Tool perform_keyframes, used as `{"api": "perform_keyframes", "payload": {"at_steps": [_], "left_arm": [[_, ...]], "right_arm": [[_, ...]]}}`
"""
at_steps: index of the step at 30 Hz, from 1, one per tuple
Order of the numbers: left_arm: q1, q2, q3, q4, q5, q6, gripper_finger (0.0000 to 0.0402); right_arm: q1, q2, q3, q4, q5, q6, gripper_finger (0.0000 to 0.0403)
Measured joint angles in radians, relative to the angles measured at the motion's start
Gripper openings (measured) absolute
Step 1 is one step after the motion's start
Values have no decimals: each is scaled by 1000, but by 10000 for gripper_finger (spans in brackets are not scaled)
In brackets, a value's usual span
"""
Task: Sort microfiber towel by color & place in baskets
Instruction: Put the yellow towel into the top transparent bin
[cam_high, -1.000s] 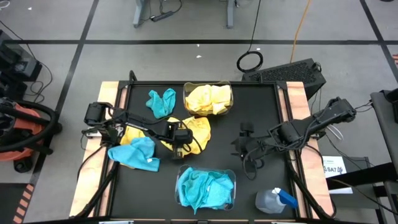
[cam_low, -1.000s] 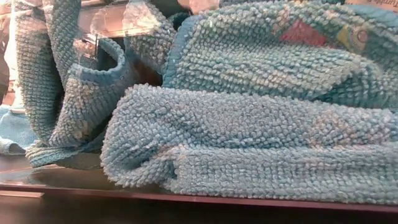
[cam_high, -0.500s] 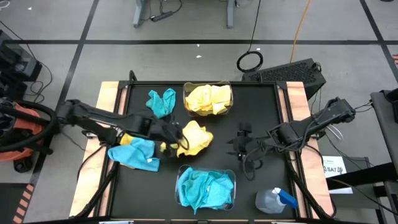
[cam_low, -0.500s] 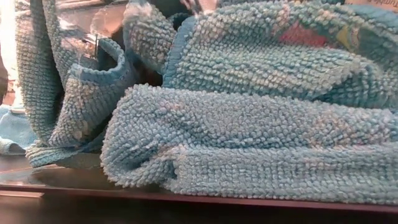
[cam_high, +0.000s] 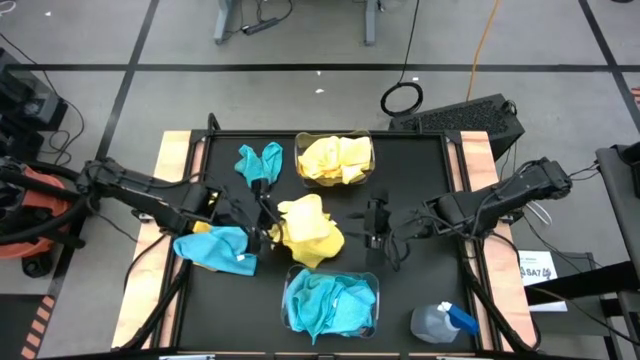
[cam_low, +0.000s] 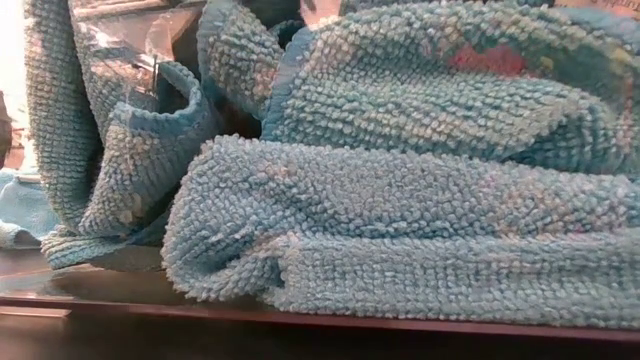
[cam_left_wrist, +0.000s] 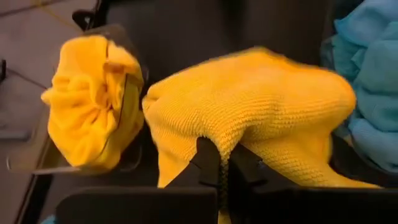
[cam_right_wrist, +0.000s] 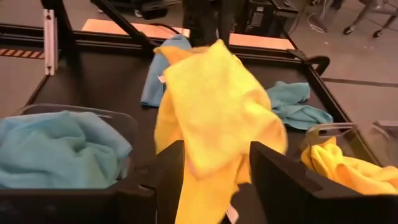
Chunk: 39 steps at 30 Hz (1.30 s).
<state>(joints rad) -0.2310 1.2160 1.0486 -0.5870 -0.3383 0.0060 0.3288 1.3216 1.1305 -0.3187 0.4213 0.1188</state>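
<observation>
- Left gripper (cam_high: 268, 228): fingers pinched shut on the yellow towel (cam_high: 308, 229), which now hangs bunched and lifted, closer to the right gripper (cam_high: 377, 222) than a second ago.
- Right gripper: fingers spread open, just beside the towel, having advanced toward it.
- Beyond: yellow-filled basket (cam_high: 336, 159); blue-filled basket (cam_high: 331, 301). Loose blue towels (cam_high: 259, 163) unchanged.
- Low view blocked by blue cloth (cam_low: 400, 200).

A: Where do the baskets sit?
B: One basket (cam_high: 336, 160) at the table's far edge, the other basket (cam_high: 331, 301) at the near edge, each with towels in it.
A: And between them?
B: A towel (cam_high: 308, 232) pinched in the left gripper (cam_high: 264, 225), the right gripper (cam_high: 375, 222) just right of it; the spray bottle (cam_high: 440, 321) stands near right
</observation>
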Motion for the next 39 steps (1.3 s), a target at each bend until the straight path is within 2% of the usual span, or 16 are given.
{"api": "perform_keyframes", "payload": {"at_steps": [8,11,16,20,23,26,29,36,39], "left_arm": [[2,39,-33,-6,-60,-27,83],[2,55,-34,-5,-60,-23,97],[2,75,-34,-6,-60,-19,84],[2,92,-34,-5,-58,-18,56],[2,110,-34,-3,-5,-24,37],[1,146,-43,8,32,-27,36],[0,199,-47,5,36,-27,59],[3,325,-47,9,58,-26,163],[20,354,-47,-3,42,-27,187]], "right_arm": [[-16,0,0,2,-3,0,173],[-15,0,0,2,-4,0,173],[-15,0,0,1,-4,0,173],[-15,0,0,0,-5,0,173],[-15,-1,0,0,-8,0,173],[-15,-1,0,0,-8,0,173],[-13,-1,0,-2,-9,0,173],[-13,-1,1,-11,-32,1,173],[-13,-1,1,-17,-35,2,173]]}}
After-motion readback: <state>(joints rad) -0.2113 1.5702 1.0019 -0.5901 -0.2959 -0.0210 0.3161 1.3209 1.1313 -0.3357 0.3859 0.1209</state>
